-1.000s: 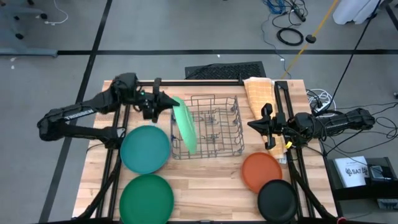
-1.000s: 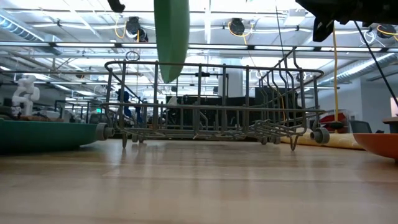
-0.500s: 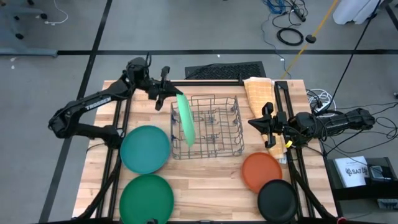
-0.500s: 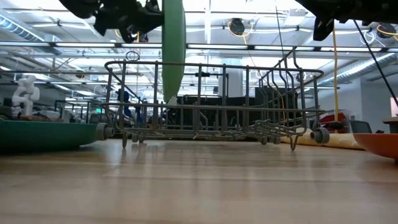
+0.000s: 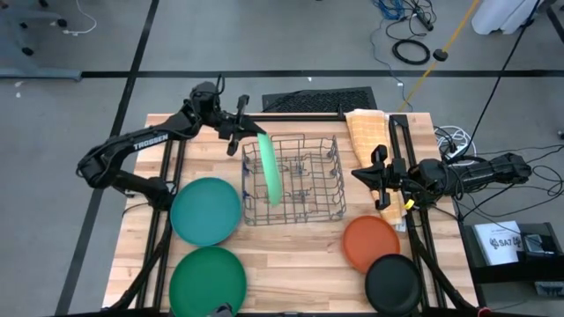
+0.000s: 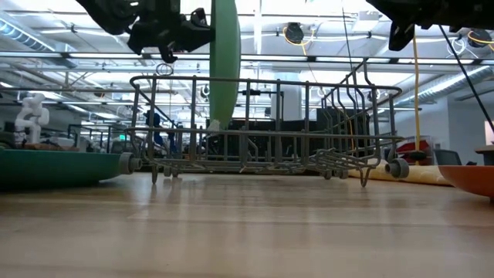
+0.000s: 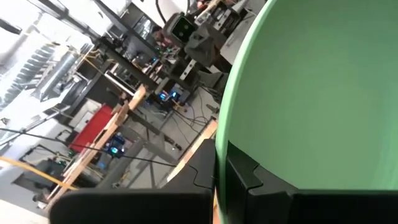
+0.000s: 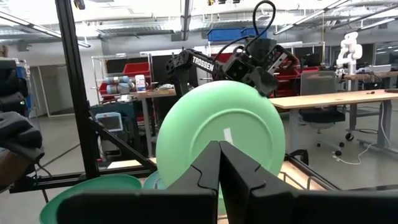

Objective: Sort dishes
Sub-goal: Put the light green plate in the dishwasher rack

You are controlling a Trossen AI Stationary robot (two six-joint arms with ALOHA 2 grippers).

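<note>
The left arm reaches from the surface's left edge diagonally toward the far side, its forearm raised and its wrist turned toward the middle. The left gripper (image 5: 248,134) hangs high above the surface with its fingers (image 7: 239,180) clamped tight on the rim of a light green plate (image 5: 269,169), which hangs on edge below it. The right arm is raised along the right side, elbow out past the edge, forearm pointing toward the middle. The right gripper (image 5: 359,176) hovers above the surface, its fingers (image 8: 208,168) pressed together and holding nothing.
</note>
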